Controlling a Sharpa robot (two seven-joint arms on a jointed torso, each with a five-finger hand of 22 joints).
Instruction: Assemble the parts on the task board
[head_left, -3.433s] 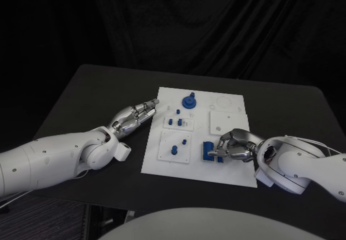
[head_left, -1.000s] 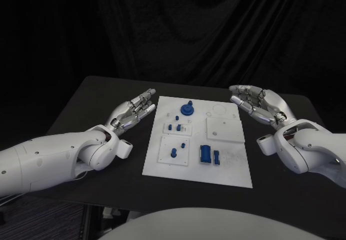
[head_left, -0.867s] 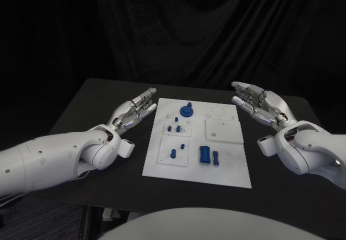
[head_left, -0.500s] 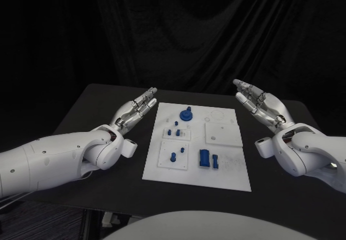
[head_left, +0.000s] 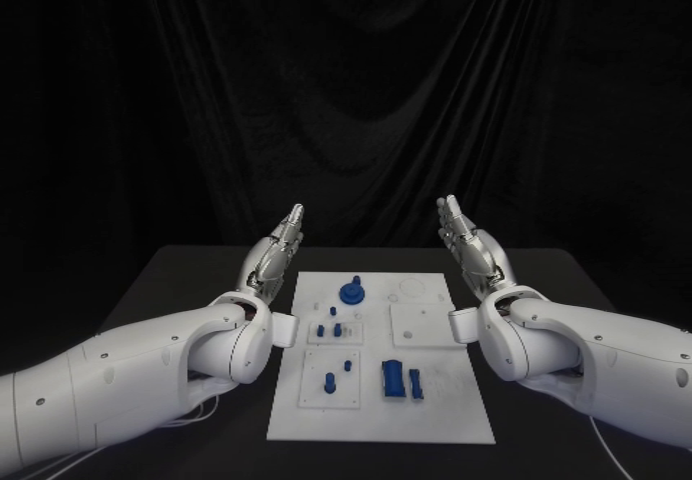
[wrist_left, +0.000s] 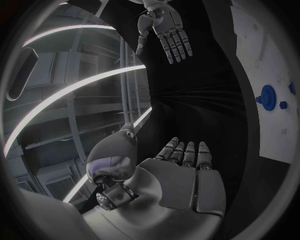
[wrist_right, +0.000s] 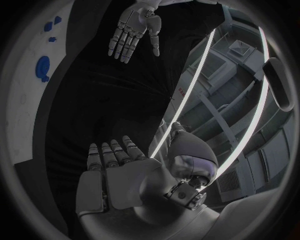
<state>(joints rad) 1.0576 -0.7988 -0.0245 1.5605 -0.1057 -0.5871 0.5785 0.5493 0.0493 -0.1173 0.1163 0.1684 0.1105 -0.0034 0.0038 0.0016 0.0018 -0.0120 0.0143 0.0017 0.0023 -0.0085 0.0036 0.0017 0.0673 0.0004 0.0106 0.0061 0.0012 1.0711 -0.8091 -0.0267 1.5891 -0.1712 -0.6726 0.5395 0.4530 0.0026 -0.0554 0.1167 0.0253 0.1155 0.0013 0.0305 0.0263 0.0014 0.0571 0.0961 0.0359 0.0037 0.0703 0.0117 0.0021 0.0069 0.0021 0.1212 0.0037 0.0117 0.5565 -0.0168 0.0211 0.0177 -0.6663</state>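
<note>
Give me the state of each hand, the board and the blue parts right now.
Left hand: open, fingers straight, raised beside the board, holding nothing.
Right hand: open, fingers straight, raised on the other side, holding nothing.
Board: flat on the table, untouched by either hand.
Round part: lying flat at the board's far end.
Block parts: lying side by side at the near end.

A black table (head_left: 188, 290) carries the white task board (head_left: 447, 420), which lies flat on its middle and runs from the table's near part toward its far edge. Bare black tabletop borders the task board on its left, right and far sides.
</note>
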